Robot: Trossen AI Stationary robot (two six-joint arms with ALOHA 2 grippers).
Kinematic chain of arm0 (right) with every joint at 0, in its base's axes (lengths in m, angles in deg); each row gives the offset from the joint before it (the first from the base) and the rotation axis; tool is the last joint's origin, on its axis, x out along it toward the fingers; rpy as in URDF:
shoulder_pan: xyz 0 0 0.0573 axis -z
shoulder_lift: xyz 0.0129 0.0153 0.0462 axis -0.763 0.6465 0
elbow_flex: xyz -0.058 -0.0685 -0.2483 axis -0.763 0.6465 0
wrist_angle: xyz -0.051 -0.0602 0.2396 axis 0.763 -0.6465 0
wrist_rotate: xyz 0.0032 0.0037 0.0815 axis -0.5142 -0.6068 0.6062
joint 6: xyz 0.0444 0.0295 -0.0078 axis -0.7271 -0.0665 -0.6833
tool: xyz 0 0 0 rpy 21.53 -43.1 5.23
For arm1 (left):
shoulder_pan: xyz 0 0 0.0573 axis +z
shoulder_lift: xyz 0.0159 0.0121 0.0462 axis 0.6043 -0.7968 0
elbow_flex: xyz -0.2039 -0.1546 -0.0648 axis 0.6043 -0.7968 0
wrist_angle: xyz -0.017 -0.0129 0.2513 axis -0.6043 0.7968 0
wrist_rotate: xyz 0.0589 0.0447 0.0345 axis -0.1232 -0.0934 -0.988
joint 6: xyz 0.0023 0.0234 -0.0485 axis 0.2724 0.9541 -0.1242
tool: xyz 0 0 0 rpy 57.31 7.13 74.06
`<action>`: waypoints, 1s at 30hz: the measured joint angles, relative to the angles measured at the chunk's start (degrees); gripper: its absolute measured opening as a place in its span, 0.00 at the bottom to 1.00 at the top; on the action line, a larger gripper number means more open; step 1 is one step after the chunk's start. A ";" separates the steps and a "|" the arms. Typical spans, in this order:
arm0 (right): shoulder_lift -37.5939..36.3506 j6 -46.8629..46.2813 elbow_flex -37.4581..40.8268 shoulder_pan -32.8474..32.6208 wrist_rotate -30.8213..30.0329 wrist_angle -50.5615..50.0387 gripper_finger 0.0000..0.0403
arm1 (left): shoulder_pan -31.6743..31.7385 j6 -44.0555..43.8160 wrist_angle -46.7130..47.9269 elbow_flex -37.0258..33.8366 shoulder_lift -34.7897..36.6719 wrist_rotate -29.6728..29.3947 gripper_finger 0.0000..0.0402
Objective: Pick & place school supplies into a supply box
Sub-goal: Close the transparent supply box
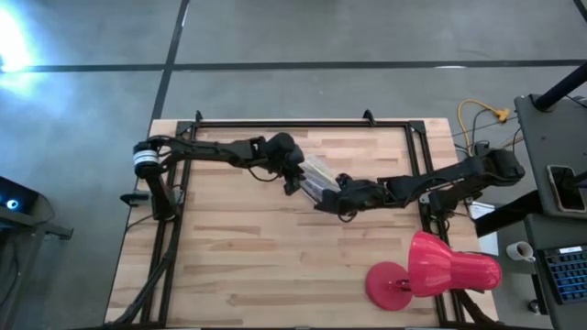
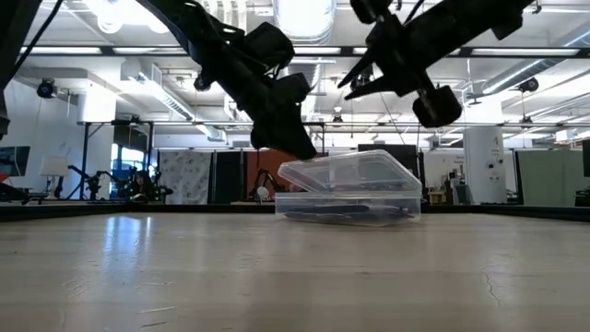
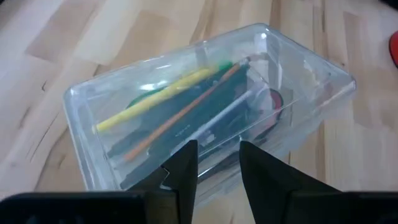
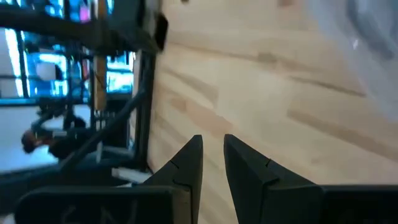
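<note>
The clear supply box [image 1: 316,172] [image 2: 350,201] [image 3: 205,106] stands on the wooden table near its middle. Its clear lid [image 2: 346,171] lies slanted on it, with the left end raised. Inside lie a yellow pen [image 3: 155,102], an orange pencil [image 3: 180,117], green and dark pens and a red-handled piece [image 3: 273,102]. My left gripper [image 1: 295,183] [image 2: 304,148] [image 3: 217,158] is open and slants down at the lid's raised end. My right gripper [image 1: 323,202] [image 2: 355,81] [image 4: 212,146] hovers by the box's near side. Its fingers are a narrow gap apart with nothing between them. My left gripper has its fingertips [image 3: 186,155] close over the raised edge of the lid [image 2: 286,171], slanting down from the table's left. I cannot tell whether they touch it. Nothing sits between the fingers.
A large pink-red lamp-shaped object [image 1: 431,270] lies at the table's near right corner. A black frame [image 1: 303,122] runs along the table's far edge and sides. Bare wood lies near and left of the box.
</note>
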 joint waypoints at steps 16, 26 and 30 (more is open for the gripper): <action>12.11 -2.87 -0.34 4.70 -2.68 -4.44 0.15 | -0.37 -0.46 -1.24 -4.01 0.11 -0.79 0.26; 17.51 -2.93 -3.90 5.02 -2.60 -5.38 0.15 | -0.66 -3.48 -2.81 -5.51 -2.48 -1.09 0.26; 16.52 -1.39 -4.51 5.03 -3.30 -5.30 0.15 | -1.50 -3.64 -3.74 -6.62 -1.79 -1.31 0.26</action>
